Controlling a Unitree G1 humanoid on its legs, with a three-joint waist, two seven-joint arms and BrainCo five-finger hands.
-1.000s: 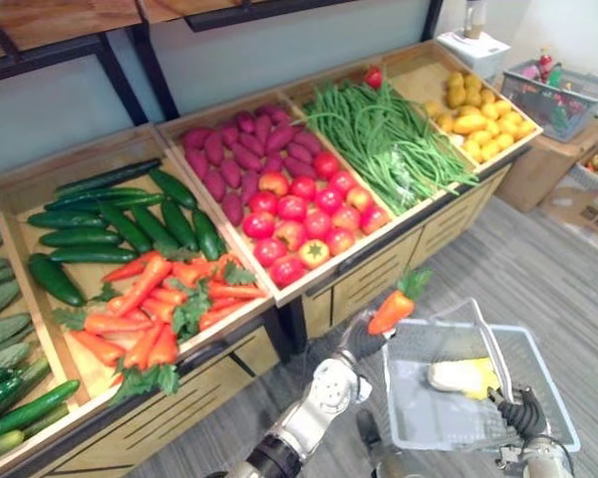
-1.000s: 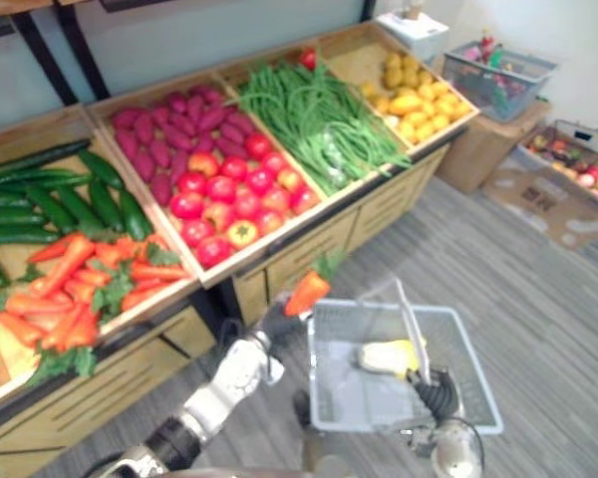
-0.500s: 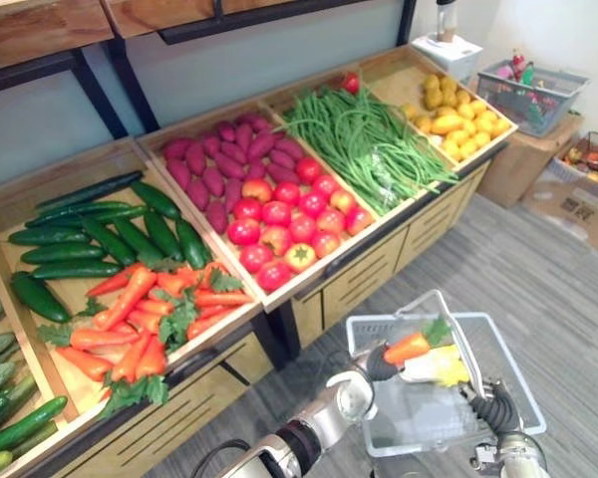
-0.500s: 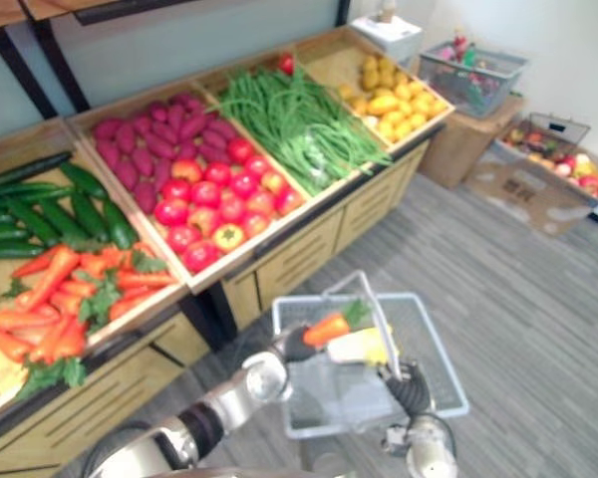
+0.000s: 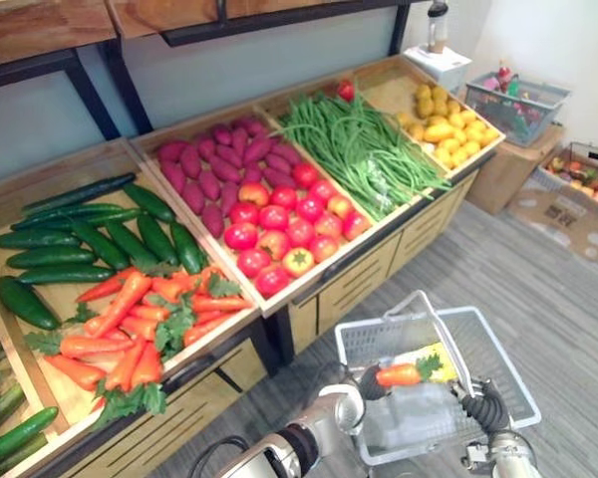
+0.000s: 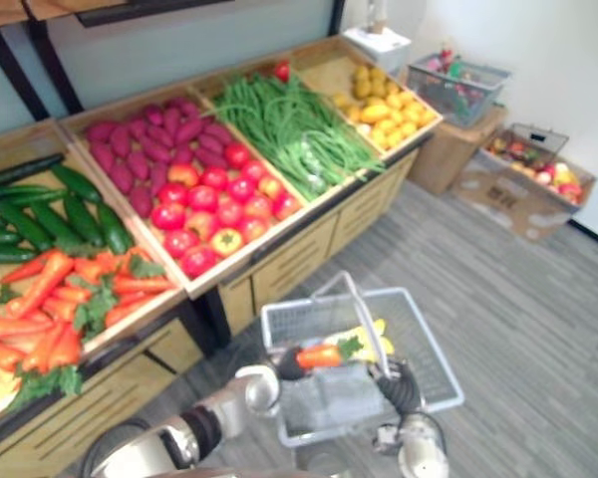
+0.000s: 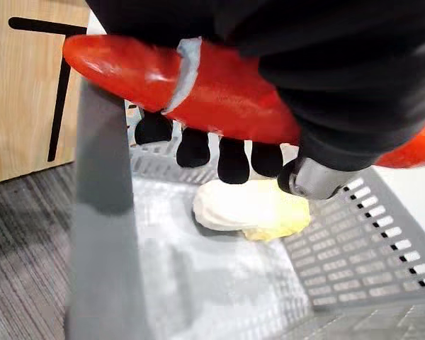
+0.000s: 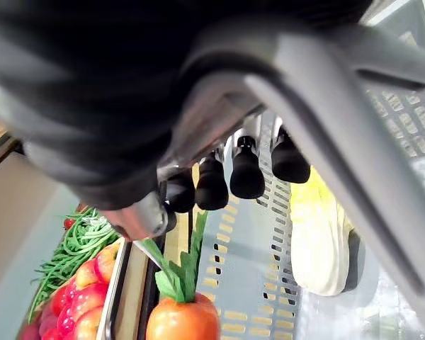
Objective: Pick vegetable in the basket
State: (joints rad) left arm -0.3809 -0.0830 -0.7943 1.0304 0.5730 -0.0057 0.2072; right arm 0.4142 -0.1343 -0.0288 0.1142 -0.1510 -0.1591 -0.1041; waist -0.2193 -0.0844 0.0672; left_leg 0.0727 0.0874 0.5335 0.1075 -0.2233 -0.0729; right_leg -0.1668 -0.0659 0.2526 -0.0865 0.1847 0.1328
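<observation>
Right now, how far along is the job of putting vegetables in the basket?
Done: one pale yellow vegetable lies in the basket. In hand: the left hand grips a carrot above the basket floor, while the right hand holds the basket handle. Left: release the carrot into the basket.

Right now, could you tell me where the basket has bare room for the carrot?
The basket is bare between its stand-side wall and the yellow vegetable. It is crowded above that vegetable, where the left hand holds the carrot beside the handle.

On the wooden stand [image 5: 364, 282], cucumbers [image 5: 100, 234] lie beside purple sweet potatoes [image 5: 214, 164] and red tomatoes [image 5: 279, 224], then green beans [image 5: 364, 149] and yellow fruit [image 5: 448, 119], with a cardboard box [image 5: 563, 204] beyond.
</observation>
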